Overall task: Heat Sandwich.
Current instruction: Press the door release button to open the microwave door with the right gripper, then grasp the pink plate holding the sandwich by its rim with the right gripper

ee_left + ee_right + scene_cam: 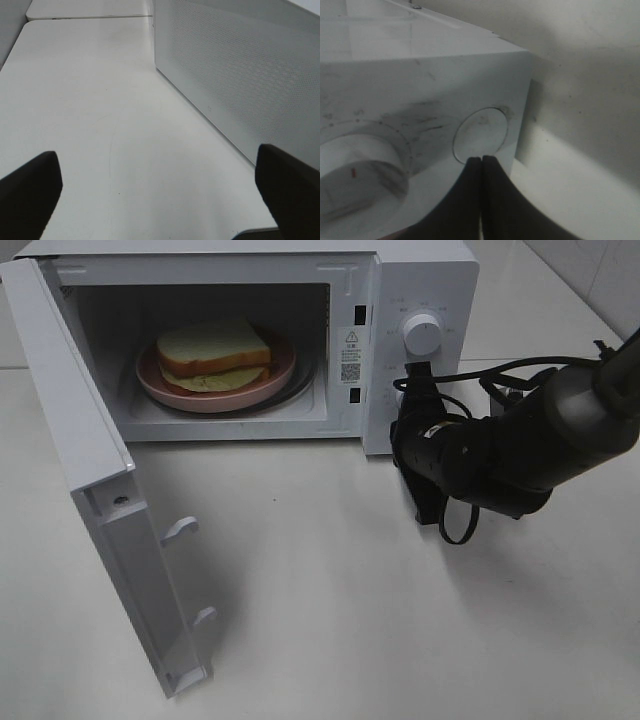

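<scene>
1. Swung wide open, the door (110,530) of the microwave (420,280) reaches toward the near left corner of the bench (330,590). The oven body stands along the far edge. With the door open like this the cavity is exposed and, in my judgement, heating cannot begin.
2. Inside the cavity, the sandwich (213,350) lies on its pink plate (270,380), roughly centred, so loading looks done.
3. At the control panel on the oven's right side, the right gripper (481,159) has its fingers clenched flat together with nothing between them. The tips sit at the lower rim of a round button (481,131). Clenched fingers make one blunt tip, which suits pushing a button rather than grasping.
4. Just beside that button is the dial (421,335). It bears a small red mark (353,173) and is untouched.
5. Off toward the bench's left edge, the left gripper (156,165) hangs with its fingers spread wide and released, holding nothing. It faces a dotted white panel (240,75) and stands apart from it. Whether that panel is the door's outer face or a side wall I cannot tell.
6. Writing: a sticker (350,355) on the frame right of the cavity shows a warning triangle and a square code, its text too small to read. Faint markings ring the dial and are illegible. No brand name shows.
</scene>
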Controlling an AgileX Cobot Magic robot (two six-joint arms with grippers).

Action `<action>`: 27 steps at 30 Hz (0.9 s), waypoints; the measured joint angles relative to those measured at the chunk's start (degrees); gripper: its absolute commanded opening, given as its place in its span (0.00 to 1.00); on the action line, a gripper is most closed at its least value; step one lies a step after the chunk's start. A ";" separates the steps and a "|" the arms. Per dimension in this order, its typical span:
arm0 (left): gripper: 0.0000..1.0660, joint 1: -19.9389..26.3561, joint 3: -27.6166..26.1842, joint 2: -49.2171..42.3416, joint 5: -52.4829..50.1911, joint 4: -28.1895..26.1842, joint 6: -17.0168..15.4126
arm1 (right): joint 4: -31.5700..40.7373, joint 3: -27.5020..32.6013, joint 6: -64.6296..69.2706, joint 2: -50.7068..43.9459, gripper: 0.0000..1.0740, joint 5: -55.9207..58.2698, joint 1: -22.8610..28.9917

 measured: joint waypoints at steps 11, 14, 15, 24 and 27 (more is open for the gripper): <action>0.97 0.00 0.00 0.00 0.00 0.00 0.00 | -0.17 5.21 -11.86 -9.00 0.01 7.73 0.00; 0.97 0.00 0.00 0.00 0.00 0.00 0.00 | -2.52 5.90 -19.77 -12.49 0.01 15.30 0.00; 0.97 0.00 0.00 0.00 0.00 0.00 0.00 | -3.21 5.90 -21.77 -13.18 0.01 17.53 0.00; 0.97 0.00 0.00 0.00 0.00 0.00 0.00 | -12.72 5.39 -34.38 -19.42 0.01 36.21 0.00; 0.97 0.00 0.00 0.00 0.00 0.00 0.00 | -14.50 4.13 -39.13 -20.51 0.01 42.91 0.00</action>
